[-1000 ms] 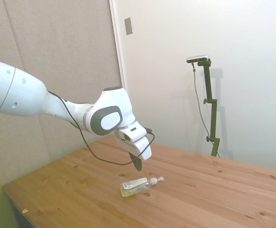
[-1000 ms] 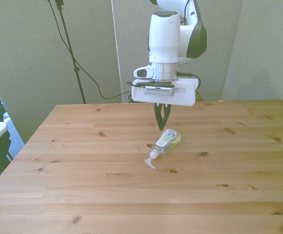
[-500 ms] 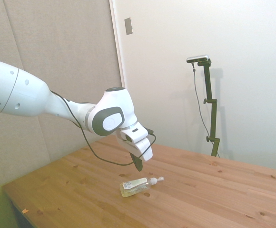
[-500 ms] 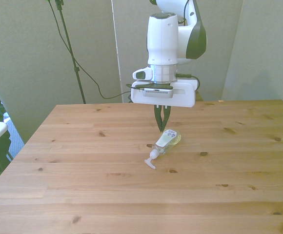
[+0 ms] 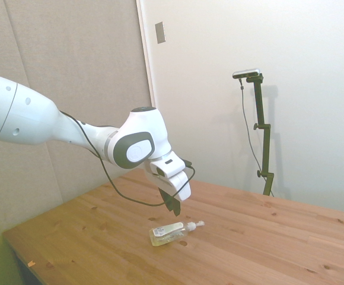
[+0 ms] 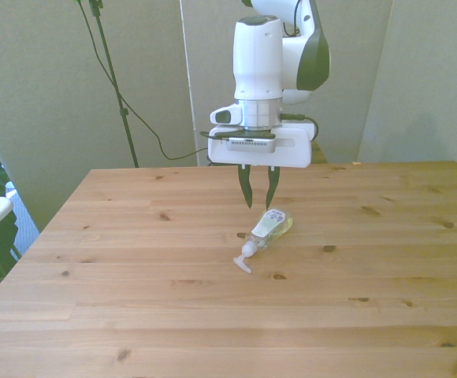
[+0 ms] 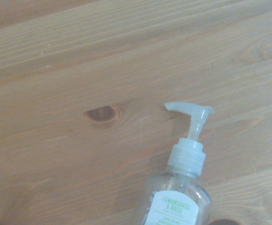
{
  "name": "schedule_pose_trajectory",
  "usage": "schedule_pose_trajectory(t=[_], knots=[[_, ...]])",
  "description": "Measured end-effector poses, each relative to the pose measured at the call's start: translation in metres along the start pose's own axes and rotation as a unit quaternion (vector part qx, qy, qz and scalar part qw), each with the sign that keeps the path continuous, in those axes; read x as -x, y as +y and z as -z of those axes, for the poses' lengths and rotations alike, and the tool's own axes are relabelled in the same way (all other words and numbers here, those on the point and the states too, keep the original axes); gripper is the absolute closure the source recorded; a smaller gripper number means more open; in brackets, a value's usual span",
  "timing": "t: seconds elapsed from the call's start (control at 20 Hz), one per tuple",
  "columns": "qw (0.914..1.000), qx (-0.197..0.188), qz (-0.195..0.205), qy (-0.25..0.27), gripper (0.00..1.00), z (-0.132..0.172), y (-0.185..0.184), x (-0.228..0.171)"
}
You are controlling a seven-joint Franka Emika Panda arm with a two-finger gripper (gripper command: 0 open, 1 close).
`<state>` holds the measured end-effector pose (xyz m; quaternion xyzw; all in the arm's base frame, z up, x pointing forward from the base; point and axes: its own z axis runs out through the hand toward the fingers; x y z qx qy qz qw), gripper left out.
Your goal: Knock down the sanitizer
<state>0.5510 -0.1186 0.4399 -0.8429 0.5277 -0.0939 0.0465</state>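
Observation:
The sanitizer (image 6: pixel 265 231) is a small clear bottle with a white pump top and a yellowish base. It lies on its side on the wooden table (image 6: pixel 134 315), pump toward the camera in the front view. The side view shows the sanitizer (image 5: pixel 169 232) flat on the wood too, and the wrist view shows the sanitizer (image 7: pixel 183 178) with its pump and label from close up. My gripper (image 6: pixel 259 203) hangs just behind and above the bottle's base, open, holding nothing. In the side view the gripper (image 5: pixel 174 209) is above the bottle, not touching it.
The table's far edge (image 6: pixel 173 170) runs just behind the gripper. A black cable (image 6: pixel 146 126) hangs behind the table at the front view's left.
The fingers, together one second ago, have spread apart. The hand has shifted slightly toward the front view's left. The sanitizer has not moved.

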Motion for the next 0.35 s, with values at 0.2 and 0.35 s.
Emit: schedule_pose_trajectory(t=[0.2, 0.35], knots=[[1.0, -0.003, 0.004, 0.0, 0.0, 0.007, 0.005, 0.009], [0.9999, -0.005, 0.009, -0.002, 0.0, 0.011, 0.009, 0.018]])
